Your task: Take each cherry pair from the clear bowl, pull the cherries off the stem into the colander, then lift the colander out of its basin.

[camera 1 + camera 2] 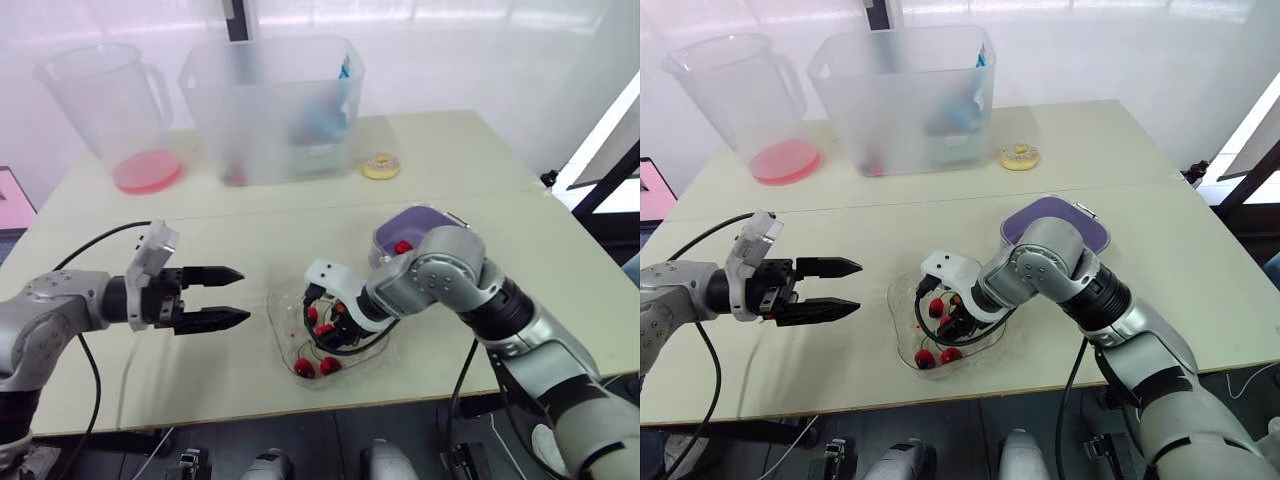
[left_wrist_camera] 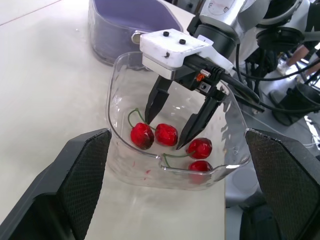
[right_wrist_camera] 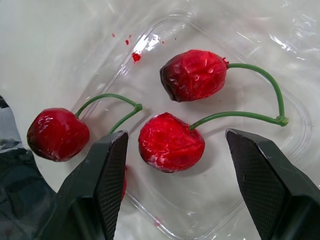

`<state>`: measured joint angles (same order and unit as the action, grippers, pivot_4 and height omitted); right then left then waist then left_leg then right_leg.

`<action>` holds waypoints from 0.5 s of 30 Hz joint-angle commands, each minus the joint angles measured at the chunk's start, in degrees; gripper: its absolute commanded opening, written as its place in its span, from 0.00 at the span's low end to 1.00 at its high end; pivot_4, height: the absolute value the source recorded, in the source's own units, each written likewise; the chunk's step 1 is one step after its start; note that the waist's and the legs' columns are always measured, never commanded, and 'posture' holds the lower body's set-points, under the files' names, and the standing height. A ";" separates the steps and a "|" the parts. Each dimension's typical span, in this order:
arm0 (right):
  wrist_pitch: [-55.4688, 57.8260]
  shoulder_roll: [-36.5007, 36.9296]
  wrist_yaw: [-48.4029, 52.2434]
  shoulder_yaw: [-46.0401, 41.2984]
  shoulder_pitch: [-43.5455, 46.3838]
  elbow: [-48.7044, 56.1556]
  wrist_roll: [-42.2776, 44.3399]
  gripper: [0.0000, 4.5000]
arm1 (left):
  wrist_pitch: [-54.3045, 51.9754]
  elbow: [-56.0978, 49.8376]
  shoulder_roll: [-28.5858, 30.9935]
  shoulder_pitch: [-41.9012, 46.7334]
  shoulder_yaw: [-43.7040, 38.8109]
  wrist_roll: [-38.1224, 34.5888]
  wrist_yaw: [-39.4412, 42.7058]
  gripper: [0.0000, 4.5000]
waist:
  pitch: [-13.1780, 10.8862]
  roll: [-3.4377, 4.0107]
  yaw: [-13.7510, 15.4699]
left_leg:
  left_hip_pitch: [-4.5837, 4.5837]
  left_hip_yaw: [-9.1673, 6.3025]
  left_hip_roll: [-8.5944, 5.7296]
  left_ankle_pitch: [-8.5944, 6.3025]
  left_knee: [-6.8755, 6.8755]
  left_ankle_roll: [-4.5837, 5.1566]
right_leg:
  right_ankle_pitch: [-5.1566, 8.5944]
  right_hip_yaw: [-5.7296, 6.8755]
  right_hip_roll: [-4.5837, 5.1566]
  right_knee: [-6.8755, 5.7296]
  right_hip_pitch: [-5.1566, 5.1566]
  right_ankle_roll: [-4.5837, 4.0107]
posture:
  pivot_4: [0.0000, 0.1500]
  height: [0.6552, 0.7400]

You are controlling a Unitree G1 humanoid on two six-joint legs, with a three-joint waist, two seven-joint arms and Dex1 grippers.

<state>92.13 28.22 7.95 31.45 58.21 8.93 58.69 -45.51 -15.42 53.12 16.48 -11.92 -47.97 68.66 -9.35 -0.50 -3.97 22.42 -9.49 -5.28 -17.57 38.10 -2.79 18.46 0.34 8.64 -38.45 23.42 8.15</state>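
Observation:
A clear bowl [image 1: 285,335] sits near the table's front edge and holds two stemmed cherry pairs. My right gripper [image 3: 175,135] is down inside the bowl and open. Its fingers straddle one red cherry [image 3: 171,142], whose green stem [image 3: 250,116] joins it to a second cherry [image 3: 194,75]. The other pair [image 2: 200,156] lies beside it, nearer the bowl's front. My left gripper [image 1: 243,295] hovers open and empty just left of the bowl, pointing at it. Behind the bowl, the purple colander [image 1: 425,218] sits in its basin with one cherry [image 1: 403,246] inside.
At the back left stands a clear pitcher [image 1: 110,100] with a pink bottom. A large translucent bin [image 1: 275,105] holds mixed items at the back centre, with a small yellow ring [image 1: 380,166] to its right. Black cables trail from both arms.

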 commanded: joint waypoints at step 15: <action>-0.61 5.93 9.49 0.26 6.90 10.16 -5.34 0.25 | 0.94 -0.08 -0.80 3.08 0.79 -0.29 0.21 1.00 | -0.01 0.01 0.10 | 0.01 0.01 -0.01 0.00 -0.01 0.00 | 0.00 0.00 0.00 0.00 0.02 0.00 | 1.00 1.00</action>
<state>92.05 32.95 14.69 32.69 62.25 14.74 54.27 -45.46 -15.20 52.40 18.67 -10.70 -47.88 68.56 -9.36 -0.49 -3.88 22.44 -9.49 -5.30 -17.57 38.10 -2.79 18.46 0.34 8.65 -38.46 23.45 8.15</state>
